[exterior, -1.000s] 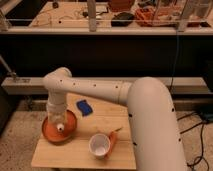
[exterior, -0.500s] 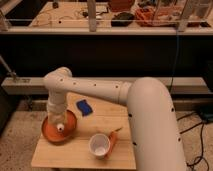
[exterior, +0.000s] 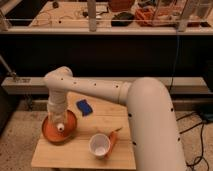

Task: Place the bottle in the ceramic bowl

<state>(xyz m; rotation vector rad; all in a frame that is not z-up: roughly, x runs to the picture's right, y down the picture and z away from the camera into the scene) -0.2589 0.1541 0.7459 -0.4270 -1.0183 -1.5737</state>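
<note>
The orange ceramic bowl (exterior: pixel 48 131) sits at the left end of the small wooden table (exterior: pixel 82 155). My white arm bends down from the upper left. Its gripper (exterior: pixel 57 118) hangs straight over the bowl. Just below the gripper, inside the bowl's rim, I see the pale bottle with its round white cap (exterior: pixel 60 128) facing the camera. The gripper's wrist covers most of the bottle's body. Whether the bottle rests on the bowl's floor I cannot tell.
A small blue object (exterior: pixel 84 106) lies on the table behind the bowl. A cup with a white inside (exterior: pixel 100 145) stands beside an orange object at the front middle. My thick arm link (exterior: pixel 150 125) crosses the table's right side. Dark shelving stands behind.
</note>
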